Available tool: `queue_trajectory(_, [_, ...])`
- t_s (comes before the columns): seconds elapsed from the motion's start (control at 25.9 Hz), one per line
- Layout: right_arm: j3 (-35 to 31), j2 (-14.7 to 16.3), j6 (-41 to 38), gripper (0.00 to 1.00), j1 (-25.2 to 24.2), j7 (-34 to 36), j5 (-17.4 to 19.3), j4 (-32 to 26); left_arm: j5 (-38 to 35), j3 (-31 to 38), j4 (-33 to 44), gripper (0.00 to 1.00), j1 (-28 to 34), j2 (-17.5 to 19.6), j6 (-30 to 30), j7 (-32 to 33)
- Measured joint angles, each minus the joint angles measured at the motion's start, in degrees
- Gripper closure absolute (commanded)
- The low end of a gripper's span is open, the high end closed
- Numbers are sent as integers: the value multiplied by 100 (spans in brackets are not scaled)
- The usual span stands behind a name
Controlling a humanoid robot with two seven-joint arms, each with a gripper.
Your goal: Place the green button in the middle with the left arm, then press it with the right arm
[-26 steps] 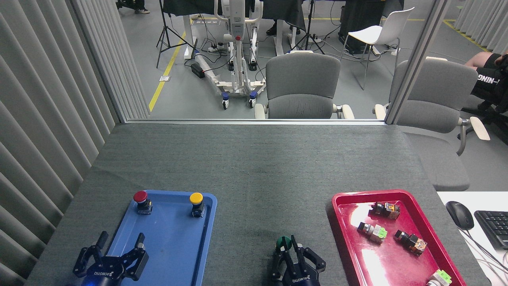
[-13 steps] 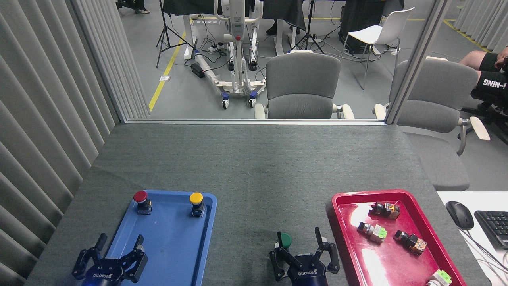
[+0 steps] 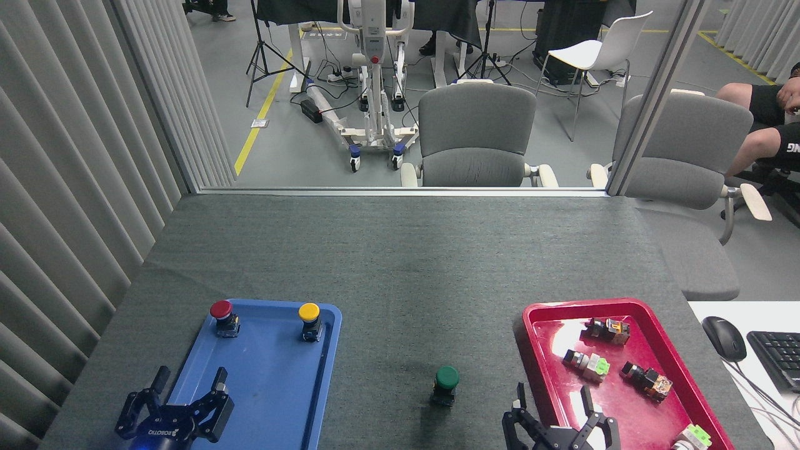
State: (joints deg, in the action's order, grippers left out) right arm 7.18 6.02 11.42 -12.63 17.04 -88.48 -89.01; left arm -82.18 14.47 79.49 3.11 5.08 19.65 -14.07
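The green button (image 3: 446,385) stands upright on the bare grey cloth of the middle (image 3: 400,350), between the two trays, its round dark-green cap up. My right gripper (image 3: 553,400) is open at the bottom edge, to the right of the button and apart from it, over the red tray's near left rim. My left gripper (image 3: 190,381) is open at the bottom left, over the blue tray's near left edge, holding nothing.
The blue tray (image 3: 269,387) holds a red-capped button (image 3: 222,317) and a yellow-capped button (image 3: 309,320). The red tray (image 3: 537,312) holds several small switches. A mouse (image 3: 724,337) and a keyboard (image 3: 778,356) lie on a white desk at the right.
My right gripper was closed over the green button, then opened, and has moved right and down away from it to the red tray's edge. The button stands uncovered. A person at far right shifted.
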Motion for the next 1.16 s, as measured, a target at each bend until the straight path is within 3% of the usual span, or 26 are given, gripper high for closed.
queue_trajectory(1.16, [-223, 25, -55, 1, -90, -210, 130, -161, -16, -644, -42, 1, -79, 5, -408, -20])
